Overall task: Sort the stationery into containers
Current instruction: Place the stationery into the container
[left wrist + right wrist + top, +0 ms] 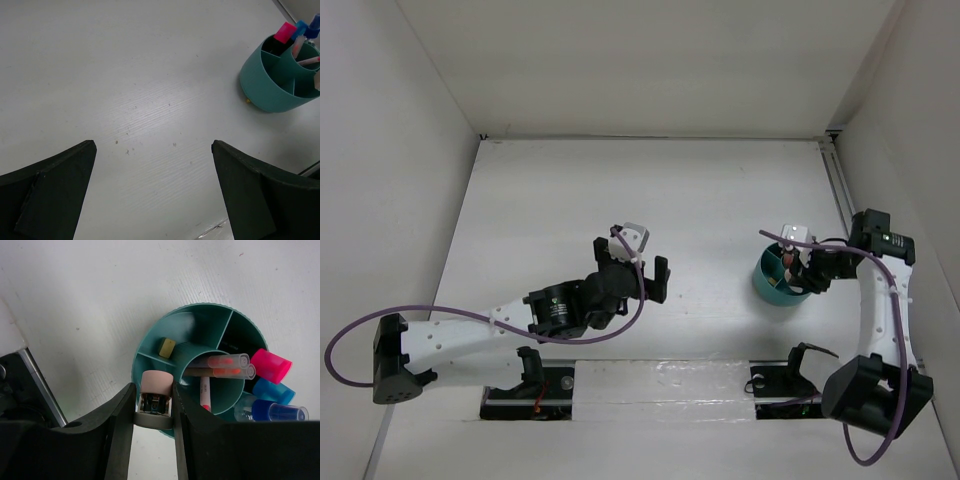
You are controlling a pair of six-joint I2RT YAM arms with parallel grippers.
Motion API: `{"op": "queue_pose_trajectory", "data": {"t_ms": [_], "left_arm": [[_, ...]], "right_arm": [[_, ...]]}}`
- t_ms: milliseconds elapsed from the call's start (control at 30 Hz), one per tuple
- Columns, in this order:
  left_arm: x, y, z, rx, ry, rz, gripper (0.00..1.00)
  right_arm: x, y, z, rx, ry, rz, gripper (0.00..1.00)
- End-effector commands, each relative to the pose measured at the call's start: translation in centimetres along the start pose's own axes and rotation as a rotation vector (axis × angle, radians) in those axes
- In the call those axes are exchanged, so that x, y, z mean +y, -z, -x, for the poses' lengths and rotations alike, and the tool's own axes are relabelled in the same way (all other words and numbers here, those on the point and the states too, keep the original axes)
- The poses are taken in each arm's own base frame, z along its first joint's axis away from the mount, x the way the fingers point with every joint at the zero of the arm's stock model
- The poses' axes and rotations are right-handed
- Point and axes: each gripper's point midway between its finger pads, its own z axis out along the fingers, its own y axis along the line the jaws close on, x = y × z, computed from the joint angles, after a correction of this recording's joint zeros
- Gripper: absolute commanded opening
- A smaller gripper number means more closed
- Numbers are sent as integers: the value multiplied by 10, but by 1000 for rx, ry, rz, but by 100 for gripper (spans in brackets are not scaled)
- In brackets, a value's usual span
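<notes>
Our right hand (153, 391) gripped the pinkish plastic stapler (157, 382) at 7 o'clock over the round teal plastic organiser cup (200, 305) | left hand (153, 144) gaped empty above the white counter (125, 75) | we judged: lower straight into that compartment, clear of dividers, then release.

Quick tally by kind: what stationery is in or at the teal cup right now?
2 highlighters, pink cap and blue cap
3 thin pens
1 blue-capped bottle
1 eraser cube
1 stapler, held by the right gripper at the cup
Total: 8
</notes>
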Motion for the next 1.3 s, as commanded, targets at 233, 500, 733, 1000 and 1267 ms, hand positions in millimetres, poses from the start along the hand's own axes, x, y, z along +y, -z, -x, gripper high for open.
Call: {"op": "queue_pose_trajectory", "data": {"t_ms": [233, 500, 733, 1000, 1267], "left_arm": [[-8, 1, -1, -6, -12, -50, 100], [-13, 10, 9, -39, 12, -114, 100], [-13, 8, 2, -22, 0, -116, 100], [-14, 11, 8, -35, 11, -122, 100], [-6, 13, 18, -55, 63, -68, 100]], "right_arm": [[0, -11, -12, 4, -11, 94, 0], [0, -12, -16, 4, -3, 101, 10], [1, -13, -20, 14, -15, 103, 58], [0, -8, -14, 6, -10, 71, 67], [-6, 16, 16, -39, 4, -56, 90]]}}
